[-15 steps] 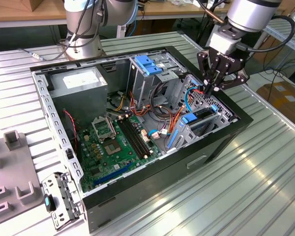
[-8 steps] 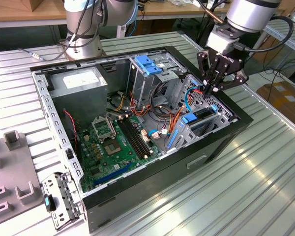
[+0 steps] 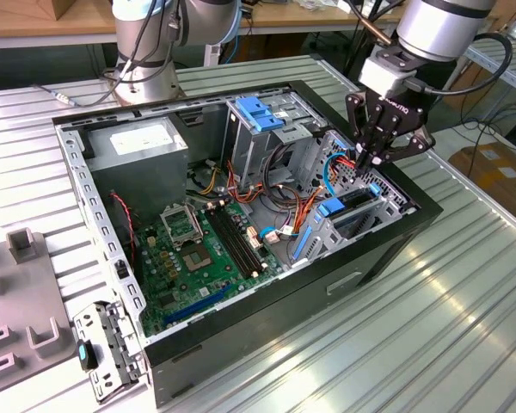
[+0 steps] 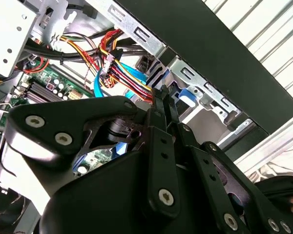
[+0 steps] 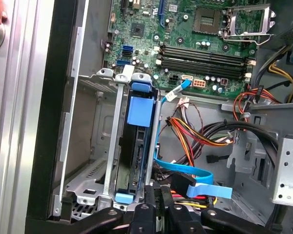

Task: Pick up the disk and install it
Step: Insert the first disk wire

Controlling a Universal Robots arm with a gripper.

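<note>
The dark flat rectangular disk [image 5: 132, 161] framed by blue plastic carrier rails stands on edge in the grey metal drive bay [image 5: 95, 161] of the open black computer case [image 3: 378, 258], its long axis running straight away from the black gripper [image 5: 158, 195], whose fingers are pressed together just beside its near end.

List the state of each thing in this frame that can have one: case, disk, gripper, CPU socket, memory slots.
Computer case: lying on its side, side panel off, inside exposed.
Disk: standing on edge in the drive bay, blue carrier rails around it.
Gripper: shut, low over the drive bay end of the case.
CPU socket: no cooler on it, retention frame open.
Memory slots: empty.
</note>
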